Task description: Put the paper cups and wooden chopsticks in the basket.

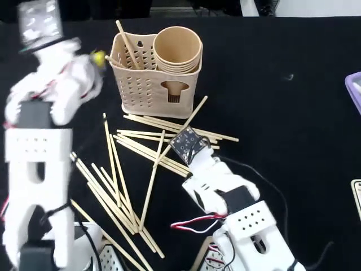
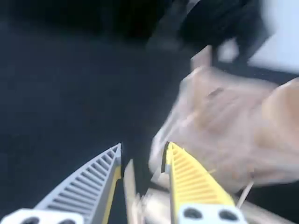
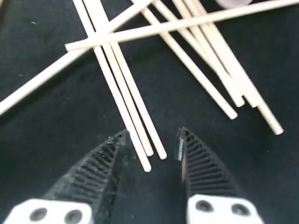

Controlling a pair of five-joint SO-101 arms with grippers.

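**Both claws apart; cups in basket, most sticks loose**

Count:
- One basket [image 1: 141, 90] stands upright towards the far side of the table [image 1: 293, 147].
- One nested stack of paper cups [image 1: 177, 49] stands in its right compartment. Four or five rims show; I cannot tell the exact number.
- About twenty chopsticks [image 1: 152, 178] lie loose on the table, overlapping too much for an exact count. Two more lean in the basket's left compartment.

Claws:
- The right gripper [image 3: 153, 135] hangs low over the bundle just in front of the basket. Its black jaws are narrowly apart, and the ends of three chopsticks lie between the tips, ungripped.
- The left gripper [image 2: 143, 148] is just beside the basket's left wall with its jaws apart. A pale blurred strip lies between them; I cannot tell what it is.

Edges and room:
- The loose sticks form two groups. One is crossed in front of the basket, and one slants towards the near edge beside the left arm's base.
- A wide stretch of black table runs from the sticks to a purple object [image 1: 354, 90] at the right edge.
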